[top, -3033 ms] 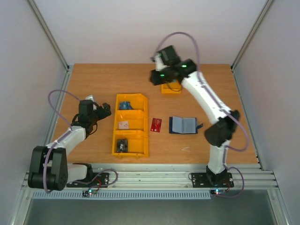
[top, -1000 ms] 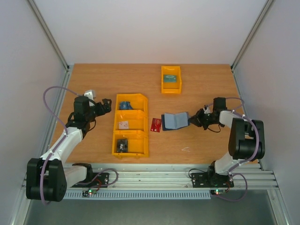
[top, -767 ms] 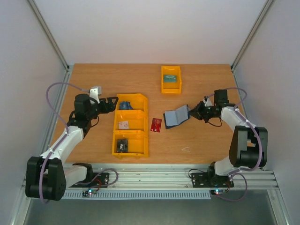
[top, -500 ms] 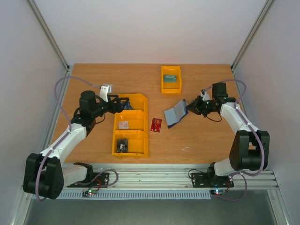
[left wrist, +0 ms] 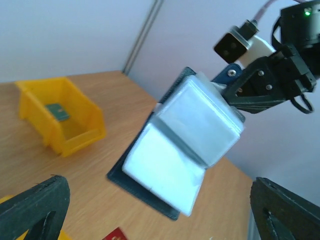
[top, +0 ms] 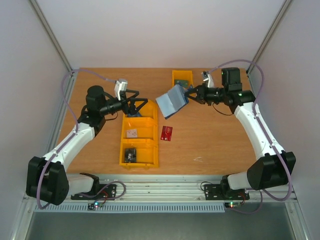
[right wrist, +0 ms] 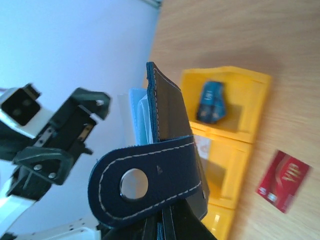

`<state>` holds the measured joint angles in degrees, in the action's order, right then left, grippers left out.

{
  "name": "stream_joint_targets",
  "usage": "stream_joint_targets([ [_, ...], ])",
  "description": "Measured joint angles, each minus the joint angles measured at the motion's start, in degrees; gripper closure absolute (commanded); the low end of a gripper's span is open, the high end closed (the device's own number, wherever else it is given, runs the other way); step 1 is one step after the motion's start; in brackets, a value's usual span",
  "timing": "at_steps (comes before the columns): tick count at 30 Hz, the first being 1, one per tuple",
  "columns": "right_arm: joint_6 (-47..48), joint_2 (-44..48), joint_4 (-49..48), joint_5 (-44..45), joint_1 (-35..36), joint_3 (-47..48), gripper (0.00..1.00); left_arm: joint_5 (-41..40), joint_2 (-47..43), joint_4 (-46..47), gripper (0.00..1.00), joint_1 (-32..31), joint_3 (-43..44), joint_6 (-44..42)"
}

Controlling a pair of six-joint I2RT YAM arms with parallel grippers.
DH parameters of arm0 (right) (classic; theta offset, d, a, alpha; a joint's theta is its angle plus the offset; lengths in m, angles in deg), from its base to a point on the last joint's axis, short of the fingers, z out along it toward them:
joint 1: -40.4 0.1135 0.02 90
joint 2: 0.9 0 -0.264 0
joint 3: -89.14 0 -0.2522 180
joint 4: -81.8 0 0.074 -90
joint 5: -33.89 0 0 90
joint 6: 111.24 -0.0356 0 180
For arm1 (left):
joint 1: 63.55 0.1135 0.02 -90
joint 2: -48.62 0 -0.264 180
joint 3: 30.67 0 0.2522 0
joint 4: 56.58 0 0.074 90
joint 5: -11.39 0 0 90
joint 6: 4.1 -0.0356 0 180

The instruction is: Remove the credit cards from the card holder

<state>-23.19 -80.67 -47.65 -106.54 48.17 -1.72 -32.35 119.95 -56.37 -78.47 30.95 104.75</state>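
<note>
The dark navy card holder [top: 172, 100] hangs open in the air above the table, with my right gripper [top: 191, 94] shut on its edge. Its pale inner pockets [left wrist: 185, 145] face my left gripper [top: 140, 106], which stands open a short way to its left, touching nothing. In the right wrist view the snap strap [right wrist: 150, 180] of the card holder covers my fingers. One red credit card [top: 166, 133] lies flat on the table below. I cannot tell whether any cards sit in the pockets.
A yellow three-compartment tray [top: 150, 150] with small items lies under my left gripper. A small yellow bin [top: 176, 77] stands at the back, partly hidden by the card holder. Grey walls close in the table on three sides.
My right gripper has lifted the card holder off the table and carried it up and back to the left. My left arm has swung right over the tray toward it.
</note>
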Motion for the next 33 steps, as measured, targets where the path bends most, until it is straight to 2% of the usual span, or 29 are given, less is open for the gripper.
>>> stream_joint_targets([
  [5, -2.6, -0.3, -3.8, -3.3, 4.5, 5.9, 0.99, 4.6, 0.3, 3.0, 0.01, -0.7, 2.8, 2.8],
  [15, -9.4, -3.3, -13.8, -6.4, 8.7, 12.2, 0.99, 3.5, 0.3, 6.4, 0.01, -0.9, 2.8, 7.1],
  [23, -13.6, -4.2, -20.1, -8.5, 9.7, 12.7, 0.99, 2.8, 0.3, 10.7, 0.01, -1.3, 2.7, 9.4],
  [33, -15.6, -5.8, -22.5, -10.6, 9.9, 15.9, 0.99, 1.0, 0.2, 11.1, 0.01, -0.5, 1.9, 10.6],
])
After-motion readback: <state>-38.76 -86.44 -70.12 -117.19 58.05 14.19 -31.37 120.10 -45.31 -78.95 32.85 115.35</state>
